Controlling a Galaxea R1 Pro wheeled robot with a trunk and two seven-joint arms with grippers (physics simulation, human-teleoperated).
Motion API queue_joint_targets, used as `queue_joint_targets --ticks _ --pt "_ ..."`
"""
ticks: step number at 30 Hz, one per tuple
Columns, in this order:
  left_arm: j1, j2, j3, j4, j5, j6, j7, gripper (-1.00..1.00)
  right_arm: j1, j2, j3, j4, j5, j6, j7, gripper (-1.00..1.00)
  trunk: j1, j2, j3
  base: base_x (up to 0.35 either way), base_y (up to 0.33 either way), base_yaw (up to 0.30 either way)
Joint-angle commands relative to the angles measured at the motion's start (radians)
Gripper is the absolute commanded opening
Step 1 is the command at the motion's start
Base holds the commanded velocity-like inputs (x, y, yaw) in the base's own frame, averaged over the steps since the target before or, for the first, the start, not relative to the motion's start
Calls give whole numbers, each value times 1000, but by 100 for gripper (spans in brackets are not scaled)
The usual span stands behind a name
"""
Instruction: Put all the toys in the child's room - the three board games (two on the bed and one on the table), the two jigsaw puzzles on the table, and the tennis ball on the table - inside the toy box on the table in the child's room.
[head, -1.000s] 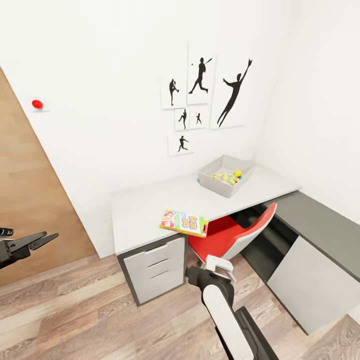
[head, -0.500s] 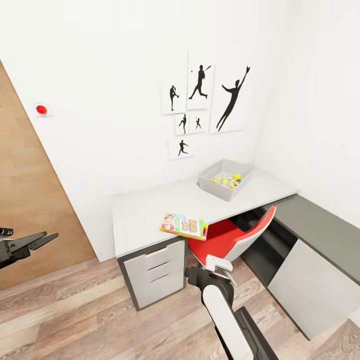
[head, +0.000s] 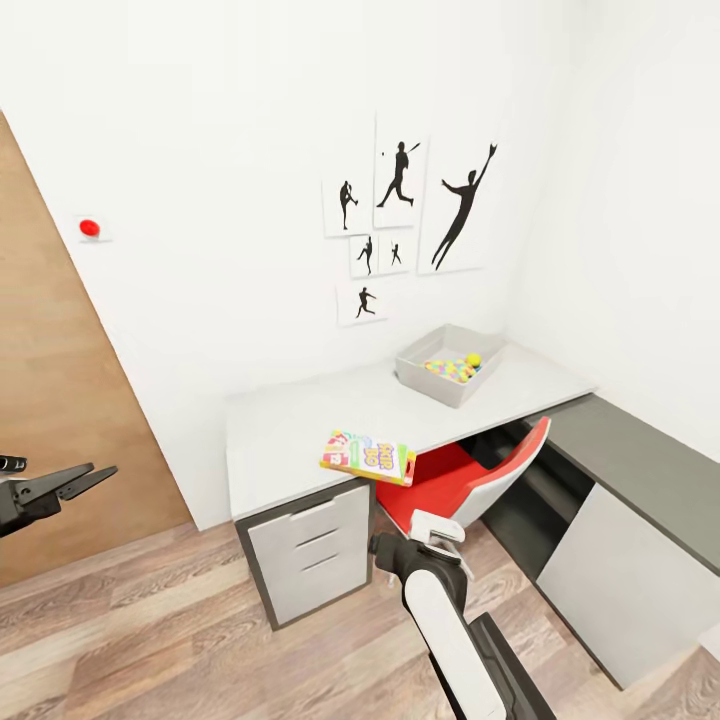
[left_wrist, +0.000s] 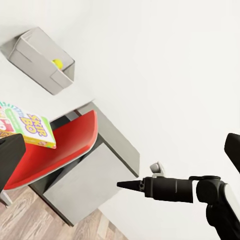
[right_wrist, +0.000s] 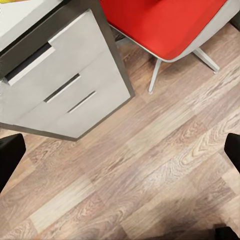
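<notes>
The desk (head: 300, 420) top lies mostly bare: open surface from its left edge across the middle. A Skip-Bo carton (head: 368, 455) sits at the front edge, overhanging it slightly. The toy box (head: 450, 363) stands near the back right corner, close to the wall, open from above. Below the front edge, the red chair (head: 470, 480) fills the knee gap between the drawer unit (head: 310, 550) and the dark lower shelf (head: 640, 470). The plank floor (right_wrist: 150, 170) before the drawers is open. Both grippers' fingers stand spread.
</notes>
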Motion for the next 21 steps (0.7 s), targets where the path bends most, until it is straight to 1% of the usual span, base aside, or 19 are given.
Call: queue_joint_targets --ticks 1,18,21 --pt "-1 0 0 0 -1 11 -4 100 -1 0 0 -1 -7 6 -9 100 1 -2 -2 0 0 0" --pt "-1 0 0 0 0 11 -4 100 -1 -1 1 -1 -7 6 -10 100 1 -2 -2 0 0 0" --pt "-1 0 0 0 0 11 -4 100 -1 -1 2 -1 -7 5 -9 100 1 -2 0 -2 -11 -83"
